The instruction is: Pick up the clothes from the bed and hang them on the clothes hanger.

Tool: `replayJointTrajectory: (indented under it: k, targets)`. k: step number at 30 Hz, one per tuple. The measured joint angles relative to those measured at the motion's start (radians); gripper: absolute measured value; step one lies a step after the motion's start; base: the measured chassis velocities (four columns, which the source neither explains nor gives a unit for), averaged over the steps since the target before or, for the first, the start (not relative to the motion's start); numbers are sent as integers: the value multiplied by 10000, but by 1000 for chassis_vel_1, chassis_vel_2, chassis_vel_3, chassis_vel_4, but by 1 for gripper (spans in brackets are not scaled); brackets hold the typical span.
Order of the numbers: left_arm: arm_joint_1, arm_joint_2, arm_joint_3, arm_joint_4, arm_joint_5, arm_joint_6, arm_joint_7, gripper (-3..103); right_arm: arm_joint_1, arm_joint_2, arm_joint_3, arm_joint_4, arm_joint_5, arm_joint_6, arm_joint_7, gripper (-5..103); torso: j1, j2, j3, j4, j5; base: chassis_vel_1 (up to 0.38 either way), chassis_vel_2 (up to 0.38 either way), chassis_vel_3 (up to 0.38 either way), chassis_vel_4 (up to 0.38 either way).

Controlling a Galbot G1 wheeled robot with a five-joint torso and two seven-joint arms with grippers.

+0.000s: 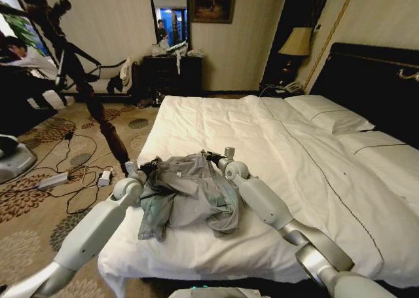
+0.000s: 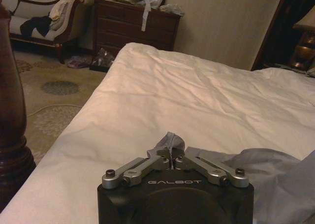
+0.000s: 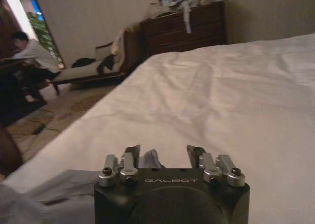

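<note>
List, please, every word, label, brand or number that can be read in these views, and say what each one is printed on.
"GALBOT" on the black housing of the left claw, which is pinched shut on a fold of the grey garment.
"GALBOT" on the black housing of the right claw, whose jaws stand apart over the white bed.
The framed picture on the wall shows no text that can be read.

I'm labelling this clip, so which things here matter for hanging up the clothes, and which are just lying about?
Part of the job:
grey shirt, bunched up
bed under it
left gripper, shut on the shirt
right gripper, open at the shirt's far edge

Just lying about:
dresser
bench with clothes
floor cables
bedside lamp
</note>
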Motion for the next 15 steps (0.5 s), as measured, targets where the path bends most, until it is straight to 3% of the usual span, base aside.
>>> replayJointTrajectory:
  k: [4, 6, 8, 9, 11, 13, 15]
  targets:
    - [119, -1, -41, -28, 4, -13, 6, 0, -214, -231, 251, 166, 285, -195, 145, 66, 2, 0, 0, -8, 1, 0, 0, 0, 0]
    - [233, 23, -84, -104, 9, -20, 10, 0, -539, -343, 655, 337, 884, -493, 359, 77, 0, 0, 0, -8, 0, 0, 0, 0, 0]
    - [262, 34, -100, -117, 11, -23, 12, 0, -627, -350, 802, 360, 1121, -524, 378, 77, 0, 0, 0, -7, 1, 0, 0, 0, 0]
    - [337, 54, -156, -138, 12, -28, 15, 0, -779, -371, 1060, 375, 1548, -504, 371, 82, -1, 0, 0, -6, 1, 0, 0, 0, 0]
    - [543, 113, -281, -186, 18, -52, 40, 0, -1119, -572, 1517, 409, 2432, -399, 50, 93, 0, 0, 0, -3, 2, 0, 0, 0, 0]
    - [618, 136, -310, -198, 21, -61, 46, 0, -1228, -709, 1588, 411, 2526, -372, -159, 93, 1, 0, 0, -3, 2, 0, 0, 0, 0]
    - [768, 166, -334, -221, 65, -82, 52, 0, -1434, -947, 1692, 411, 2579, -315, -618, 99, 0, 0, 0, -11, -1, 0, 0, 0, 0]
